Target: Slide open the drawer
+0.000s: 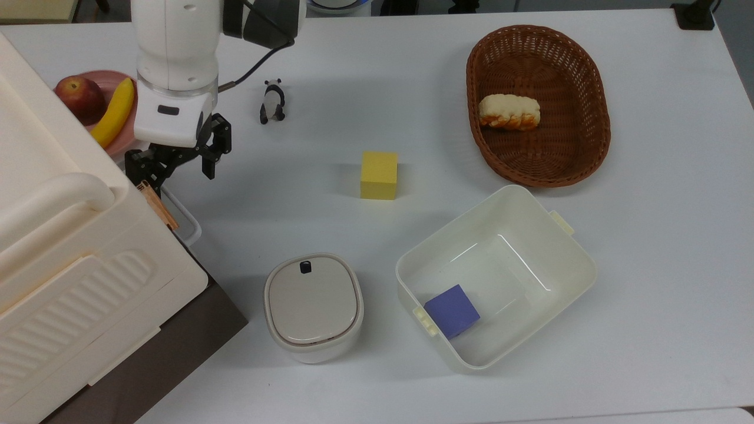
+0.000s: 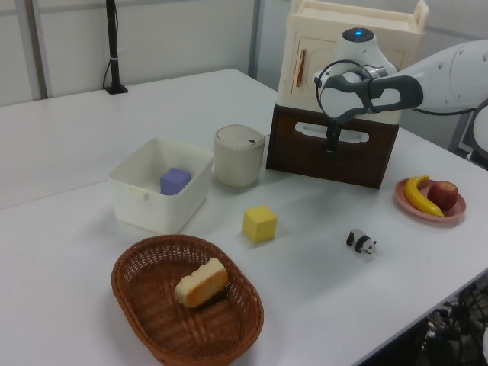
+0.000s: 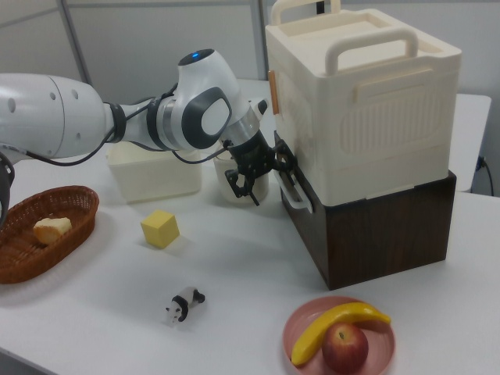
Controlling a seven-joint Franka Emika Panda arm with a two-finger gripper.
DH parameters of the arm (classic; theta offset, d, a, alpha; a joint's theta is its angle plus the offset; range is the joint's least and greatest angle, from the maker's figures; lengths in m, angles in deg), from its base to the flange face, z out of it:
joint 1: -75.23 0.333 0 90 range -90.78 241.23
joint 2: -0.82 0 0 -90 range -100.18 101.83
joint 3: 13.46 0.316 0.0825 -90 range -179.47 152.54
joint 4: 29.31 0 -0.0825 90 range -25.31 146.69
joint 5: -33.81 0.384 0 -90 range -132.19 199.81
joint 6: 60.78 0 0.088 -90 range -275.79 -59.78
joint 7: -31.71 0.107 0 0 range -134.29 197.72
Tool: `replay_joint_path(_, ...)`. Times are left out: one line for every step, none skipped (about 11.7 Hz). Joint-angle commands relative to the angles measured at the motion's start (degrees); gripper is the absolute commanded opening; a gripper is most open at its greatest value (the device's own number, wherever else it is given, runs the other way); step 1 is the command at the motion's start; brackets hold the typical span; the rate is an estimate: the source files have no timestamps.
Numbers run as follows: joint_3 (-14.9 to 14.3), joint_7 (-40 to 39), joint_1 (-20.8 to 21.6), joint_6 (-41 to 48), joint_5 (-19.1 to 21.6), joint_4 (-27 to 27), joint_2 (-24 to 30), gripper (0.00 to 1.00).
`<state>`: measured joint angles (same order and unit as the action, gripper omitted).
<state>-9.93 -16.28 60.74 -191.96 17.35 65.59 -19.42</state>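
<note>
The drawer [image 2: 320, 162] is the dark brown block under the big cream case, and its front sits flush, shut. Its white loop handle [image 2: 348, 137] runs across the front, and the same handle [image 1: 187, 222] pokes out from under the case in the top view. My gripper [image 1: 171, 166] hangs open at the middle of that handle, fingers pointing down, one on each side of the handle's line. In the right view my gripper [image 3: 262, 176] is just in front of the handle [image 3: 295, 197], and I cannot tell whether it touches.
The ribbed cream case [image 1: 59, 247] sits on top of the drawer. A lidded cream tub [image 1: 312, 306] stands close to the drawer front. Nearby are a plate with apple and banana [image 1: 97, 106], a toy panda [image 1: 272, 101], a yellow cube [image 1: 379, 175], a white bin [image 1: 530, 212] and a basket [image 1: 589, 94].
</note>
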Motion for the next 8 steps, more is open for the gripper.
replay_joint_path(-0.7,0.3,0.3,-1.3,-1.4,1.2,1.9,0.93)
replay_joint_path(-0.7,0.3,0.4,-1.2,-1.4,1.4,2.0,0.93)
replay_joint_path(-0.6,0.4,0.4,-1.2,-1.4,1.8,2.0,0.93)
replay_joint_path(-0.6,0.4,0.4,-1.3,-1.4,2.1,2.3,0.93)
replay_joint_path(-0.5,0.3,0.4,-1.3,-1.4,2.6,2.5,0.93)
replay_joint_path(-0.5,0.3,0.4,-1.3,-1.4,3.0,2.6,0.93)
replay_joint_path(-0.5,0.2,0.4,-1.3,-1.4,3.4,2.8,0.93)
replay_joint_path(-0.5,0.2,0.5,-1.3,-1.4,3.5,2.8,0.93)
